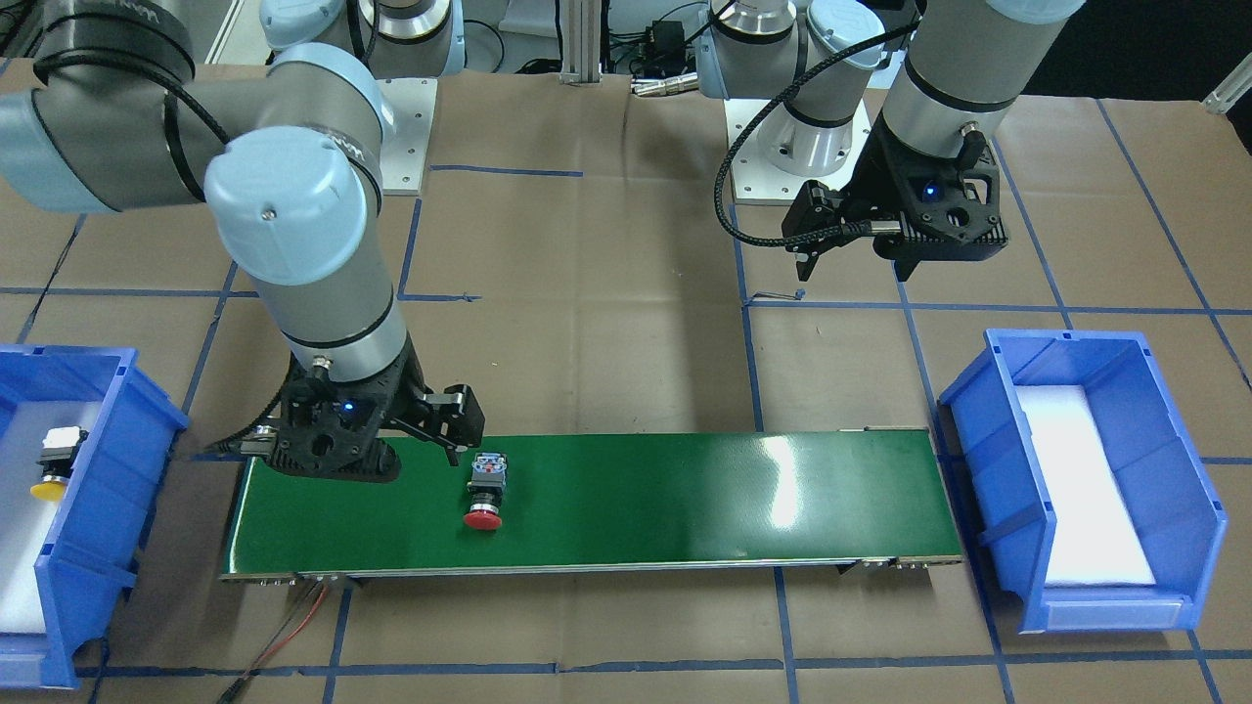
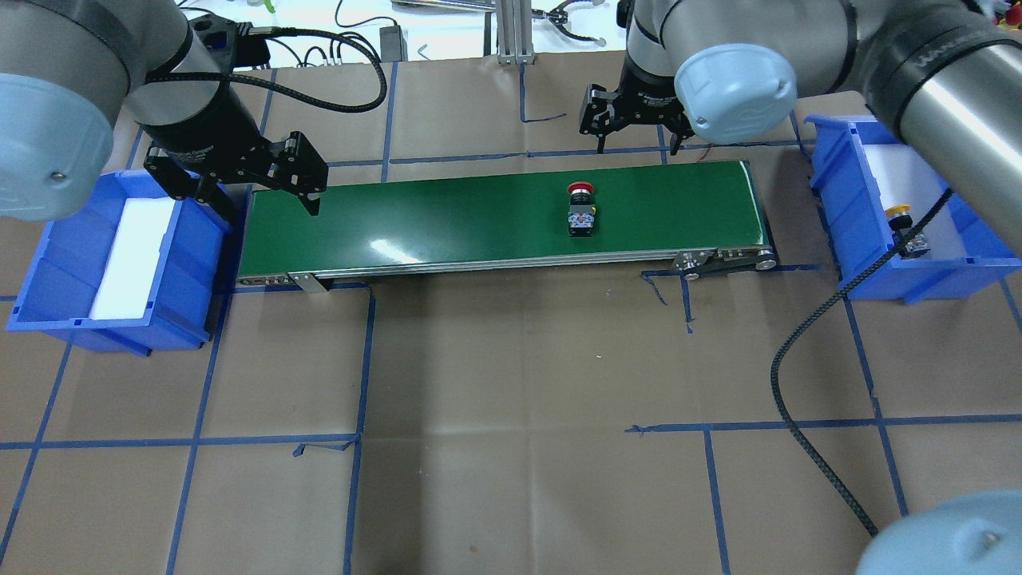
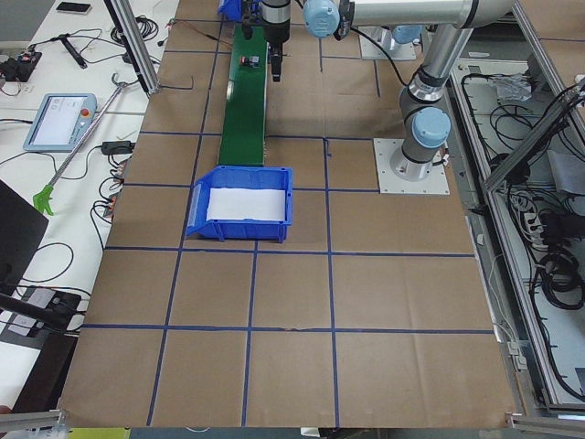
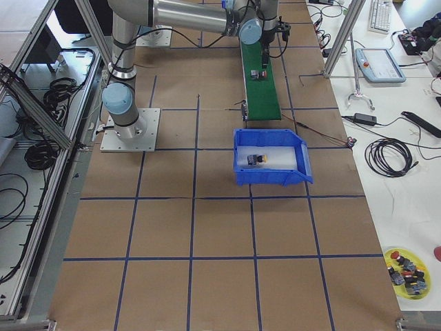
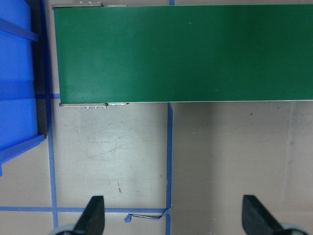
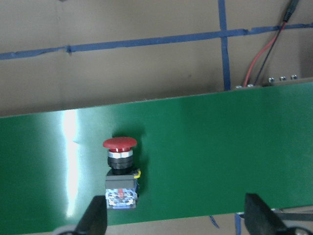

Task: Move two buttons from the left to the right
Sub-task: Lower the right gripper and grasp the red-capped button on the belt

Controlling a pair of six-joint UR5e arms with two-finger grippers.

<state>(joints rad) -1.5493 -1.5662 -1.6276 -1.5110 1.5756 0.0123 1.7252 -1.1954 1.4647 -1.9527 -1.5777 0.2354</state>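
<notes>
The left bin point(image 2: 60, 255) holds only its white pad. Just beside it, at the left end of the green belt point(image 2: 447, 224), hangs the left gripper point(image 5: 175, 218) with its fingers spread wide and nothing between them; its wrist camera sees bare belt and brown paper, no button.

Further along, well past the belt's middle, lies the red button point(image 2: 581, 209). It is on its side, with its long axis across the belt: the red cap points to the far edge, away from the robot, and the pale square block points back toward the robot.

The right gripper point(image 6: 177, 218) hovers near it, also spread wide and empty. It is by far the nearer of the two. In its wrist view the button is not centred in the gap but sits off toward the robot's left, about in line with the left-hand finger. The fingers stand apart along the belt, so they would close across the black barrel – square to the button's long axis, which suits a grasp. The move probably calls for a short shift to the left along the belt, then a descent.

At the far right, the yellow button point(image 2: 906, 226) lies inside the right bin point(image 2: 830, 200) – so one of the two seems delivered.
</notes>
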